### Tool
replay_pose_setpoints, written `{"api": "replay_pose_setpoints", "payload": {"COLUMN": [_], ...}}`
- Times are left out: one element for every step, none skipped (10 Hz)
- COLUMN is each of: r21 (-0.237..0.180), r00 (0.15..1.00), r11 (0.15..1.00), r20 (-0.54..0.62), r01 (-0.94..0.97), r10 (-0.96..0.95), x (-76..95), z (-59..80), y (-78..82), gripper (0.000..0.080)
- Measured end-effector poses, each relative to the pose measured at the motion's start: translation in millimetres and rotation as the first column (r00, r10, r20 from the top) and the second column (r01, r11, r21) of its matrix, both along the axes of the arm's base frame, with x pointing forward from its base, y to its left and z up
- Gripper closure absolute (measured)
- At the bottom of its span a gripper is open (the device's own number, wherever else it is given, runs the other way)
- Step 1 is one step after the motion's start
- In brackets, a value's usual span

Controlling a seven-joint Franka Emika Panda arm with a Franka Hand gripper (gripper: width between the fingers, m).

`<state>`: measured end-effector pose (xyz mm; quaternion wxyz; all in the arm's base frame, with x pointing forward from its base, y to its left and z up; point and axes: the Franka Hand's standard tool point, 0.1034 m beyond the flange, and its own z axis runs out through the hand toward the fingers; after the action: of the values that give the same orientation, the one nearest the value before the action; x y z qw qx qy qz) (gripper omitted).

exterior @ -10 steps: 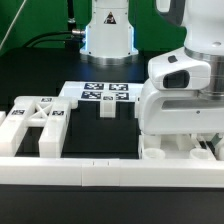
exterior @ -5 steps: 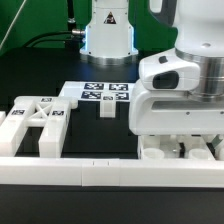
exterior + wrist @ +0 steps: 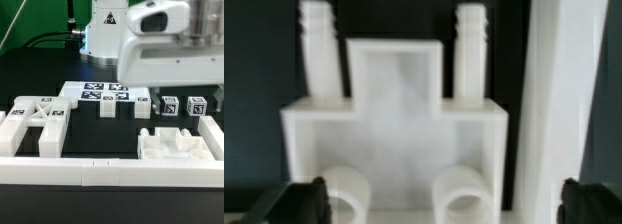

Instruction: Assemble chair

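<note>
The notched white chair block (image 3: 180, 145) lies at the front on the exterior view's right, against the long rail (image 3: 110, 172). In the wrist view the block (image 3: 393, 110) fills the middle, with two pegs pointing away and two round hollows near my fingers. My gripper (image 3: 446, 205) is open above it and holds nothing, its dark fingertips (image 3: 295, 203) wide apart. The arm's white hand (image 3: 165, 50) hangs high above the table. An X-braced frame (image 3: 40, 122) lies on the exterior view's left. Two tagged cubes (image 3: 183, 105) stand behind the block.
The marker board (image 3: 100, 93) lies flat in the middle at the back. Two small white upright pieces (image 3: 107, 108) stand just in front of it. The rail also shows in the wrist view (image 3: 571, 100), right beside the block. The robot base is behind.
The arm has risen from low over the notched block. The two cubes, hidden before, now show. The parts on the table have not moved.
</note>
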<state>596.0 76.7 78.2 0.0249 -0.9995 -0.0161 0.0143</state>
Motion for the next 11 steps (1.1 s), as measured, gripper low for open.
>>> {"api": "replay_pose_setpoints", "payload": {"r21": [-0.003, -0.003, -0.003, -0.003, 0.013, 0.002, -0.003, -0.007, -0.004, -0.002, -0.002], "r00": [1.0, 1.0, 1.0, 1.0, 0.999, 0.999, 0.999, 0.999, 0.999, 0.999, 0.999], "r11": [1.0, 1.0, 1.0, 1.0, 0.999, 0.999, 0.999, 0.999, 0.999, 0.999, 0.999], "r20": [0.008, 0.006, 0.009, 0.007, 0.02, 0.022, 0.021, 0.008, -0.001, -0.013, -0.013], "r01": [-0.003, -0.007, -0.008, -0.01, -0.031, -0.045, -0.046, -0.033, -0.036, -0.038, -0.038], "r10": [0.003, 0.007, 0.008, 0.01, 0.03, 0.045, 0.046, 0.033, 0.036, 0.038, 0.038], "x": [-8.1, -6.7, -5.9, -7.8, -20.7, -41.3, -60.6, -75.6, -75.4, -74.2, -74.5], "z": [-7.6, -6.3, -5.9, -7.9, -14.7, -21.2, -30.1, -35.2, -34.6, -34.4, -35.0], "y": [-5.8, -3.8, -3.6, -5.9, -24.4, -45.0, -60.8, -68.8, -66.6, -65.5, -65.6], "gripper": [0.0151, 0.0151, 0.0151, 0.0151, 0.0151, 0.0151, 0.0151, 0.0151, 0.0151, 0.0151, 0.0151]}}
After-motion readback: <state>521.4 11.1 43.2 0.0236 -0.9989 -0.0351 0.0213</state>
